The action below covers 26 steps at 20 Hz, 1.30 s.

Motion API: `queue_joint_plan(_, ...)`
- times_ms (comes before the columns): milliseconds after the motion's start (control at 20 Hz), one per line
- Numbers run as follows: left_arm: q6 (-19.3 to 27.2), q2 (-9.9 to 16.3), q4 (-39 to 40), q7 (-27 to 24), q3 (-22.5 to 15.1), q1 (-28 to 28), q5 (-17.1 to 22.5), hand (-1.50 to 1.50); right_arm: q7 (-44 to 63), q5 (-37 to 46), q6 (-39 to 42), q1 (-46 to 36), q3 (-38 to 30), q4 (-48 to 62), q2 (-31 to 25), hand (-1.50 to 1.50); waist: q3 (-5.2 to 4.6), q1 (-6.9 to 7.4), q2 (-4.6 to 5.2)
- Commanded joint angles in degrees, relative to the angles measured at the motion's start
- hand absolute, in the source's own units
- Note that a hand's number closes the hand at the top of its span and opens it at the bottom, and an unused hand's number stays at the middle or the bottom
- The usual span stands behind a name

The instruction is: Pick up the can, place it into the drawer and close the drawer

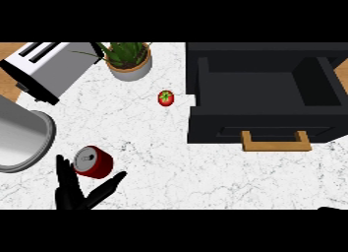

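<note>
A red can with a silver top stands upright on the white marble counter at the lower left. My left hand is right below it, fingers straight and spread, with the can between one raised finger and the thumb. Whether they touch the can is unclear. The black drawer stands pulled open at the right, its inside empty, with a wooden handle on its front. Only a dark sliver of my right hand shows at the lower right edge.
A large silver pot lies at the left edge close to the can. A toaster and a potted plant stand at the back left. A small tomato sits near the drawer's left side.
</note>
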Motion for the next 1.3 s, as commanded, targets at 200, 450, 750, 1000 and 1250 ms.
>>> queue_joint_plan(200, -4.58, 0.00, 8.70, -4.81, 3.65, -2.55, 3.61, -1.50, 4.18, 0.10, -0.03, -0.59, -1.11, -3.47, 0.09, -1.50, 0.00, 0.03, -0.02)
queue_joint_plan(450, -9.69, 0.06, 17.28, -11.15, 8.32, -6.12, 5.12, -1.50, 0.18, -0.20, 1.35, -0.82, -1.93, 0.74, 0.91, -1.50, 0.00, -0.02, -0.01)
queue_joint_plan(750, -15.39, 5.01, 28.93, -12.17, 13.22, -17.98, 6.44, -1.50, 1.24, 3.47, 0.70, -0.47, 1.04, -1.60, 2.28, -1.50, -0.04, -0.28, 0.08)
queue_joint_plan(1000, -14.81, 3.71, 25.53, -8.24, 9.55, -17.92, 3.80, -1.50, -0.87, 4.24, 0.16, -3.58, 0.87, 2.73, 2.39, -1.50, 0.00, -0.02, 0.02)
queue_joint_plan(1250, -21.75, 4.13, 30.74, -11.27, 11.27, -22.17, 5.59, 1.50, 4.05, 2.38, -0.96, -7.27, -2.50, 2.64, -1.03, -1.50, -0.01, -0.03, 0.04)
